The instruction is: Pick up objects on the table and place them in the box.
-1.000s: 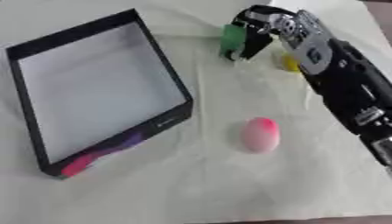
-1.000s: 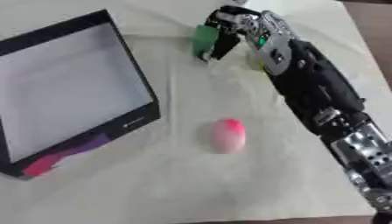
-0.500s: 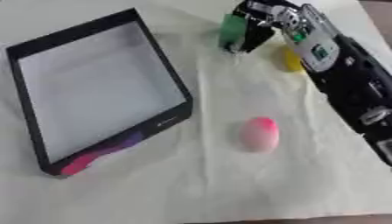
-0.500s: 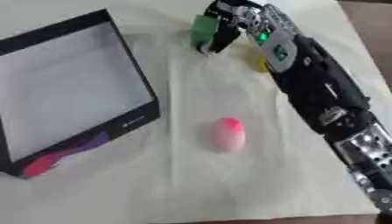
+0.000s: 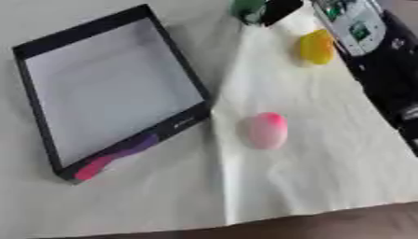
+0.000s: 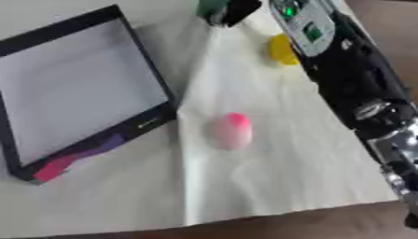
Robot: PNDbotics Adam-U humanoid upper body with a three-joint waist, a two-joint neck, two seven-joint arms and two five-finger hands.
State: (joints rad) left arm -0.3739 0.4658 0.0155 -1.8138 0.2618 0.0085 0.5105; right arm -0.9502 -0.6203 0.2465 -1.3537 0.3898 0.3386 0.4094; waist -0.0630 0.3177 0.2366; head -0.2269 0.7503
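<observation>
Box first: shallow black-walled rectangular box (image 5: 186, 74) with a pale grey floor, sitting on the left half of the cream cloth-covered table (image 5: 310, 186), tilted a bit askew, with a purple-and-pink smear of print on its near wall. Pink egg-shaped object (image 5: 267, 130), paler toward the bottom, lying on the cloth just right of the box's near right corner, not touching it. Yellow rounded object (image 5: 316, 47) farther back and to the right, tucked right beside the black right arm (image 6: 351, 79) with its silver panel and green lights, coming in from the right side and stretching toward the far edge. Up at the very top, dark green object (image 6: 212, 7), only its lower part showing, cut off by the frame edge. Right hand (image 6: 242, 8) next to it, just a black finger or thumb visible, pressed against the green thing on its right side; looks wrapped on it but honestly can't tell, too much cropped out to say whether the fingers are closed or spread. Green thing near the box's far right corner, off beyond it, clearly outside the box. Nothing visible inside the box apart from that flat grey floor. No sign of the left hand in either view. Dark brown strip of table edge (image 5: 326, 228) along the bottom.
</observation>
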